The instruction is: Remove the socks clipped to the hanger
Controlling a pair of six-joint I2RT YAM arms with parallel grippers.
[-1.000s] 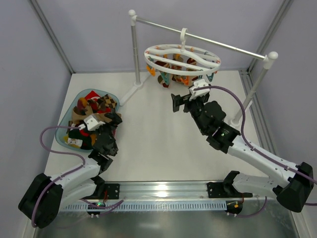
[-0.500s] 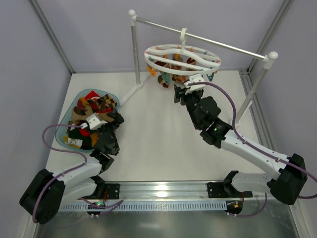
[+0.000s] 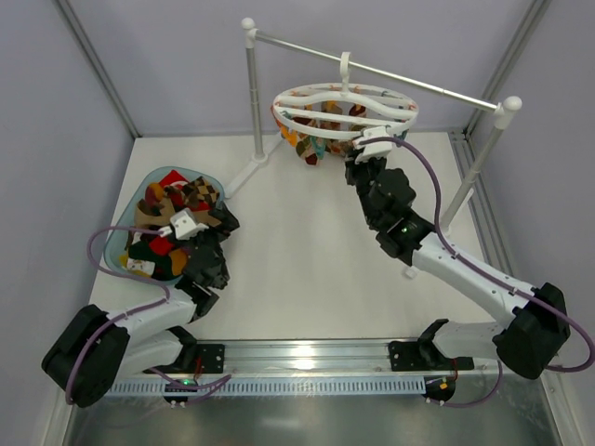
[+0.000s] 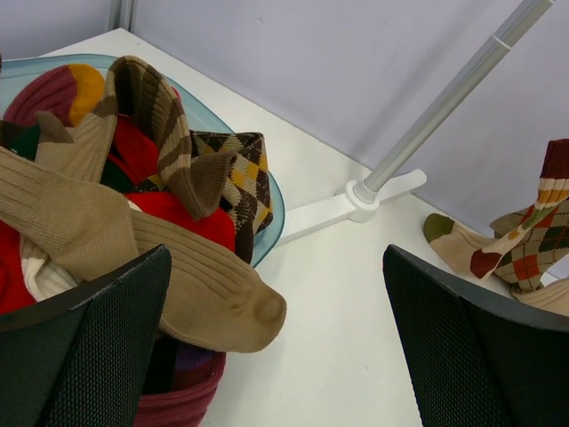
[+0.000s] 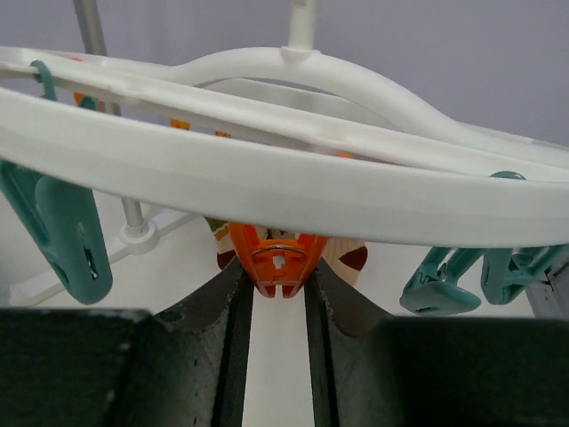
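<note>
The white ring hanger (image 3: 344, 104) hangs by its hook from the rail, with argyle socks (image 3: 314, 149) clipped under its left side. My right gripper (image 3: 361, 160) is raised beneath the ring's near rim. In the right wrist view its jaws (image 5: 278, 274) press both sides of an orange clip (image 5: 278, 258) under the hanger rim (image 5: 267, 182); a tan and brown sock (image 5: 354, 259) shows just behind that clip. My left gripper (image 3: 219, 223) stands open and holds nothing, beside a bowl of loose socks (image 4: 133, 258). Hanging argyle socks (image 4: 524, 249) show at the far right.
A teal bowl (image 3: 119, 253) at the left holds a pile of socks. The white rail stand (image 3: 251, 93) with ball-topped posts carries the hanger; its foot (image 4: 360, 196) rests on the table. Teal clips (image 5: 62, 227) (image 5: 440, 286) hang either side of the orange one.
My right gripper moved up and forward under the hanger, and its jaws closed from wide open onto the orange clip. The left arm shifted only slightly.
</note>
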